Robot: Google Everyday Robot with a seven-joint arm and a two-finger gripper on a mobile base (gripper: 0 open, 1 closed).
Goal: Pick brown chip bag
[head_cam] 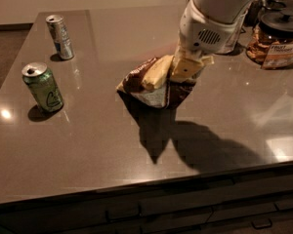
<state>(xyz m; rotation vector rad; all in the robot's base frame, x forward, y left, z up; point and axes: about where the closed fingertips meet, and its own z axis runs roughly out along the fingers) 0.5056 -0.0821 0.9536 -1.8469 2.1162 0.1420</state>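
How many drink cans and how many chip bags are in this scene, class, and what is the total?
Drink cans: 2 (green can, silver can)
Chip bags: 1 (brown chip bag, clamped in the gripper over the middle of the counter)
Total: 3

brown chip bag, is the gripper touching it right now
Touching. The camera view shows the gripper closed on the brown chip bag, whose crumpled top is pinched in its grip.
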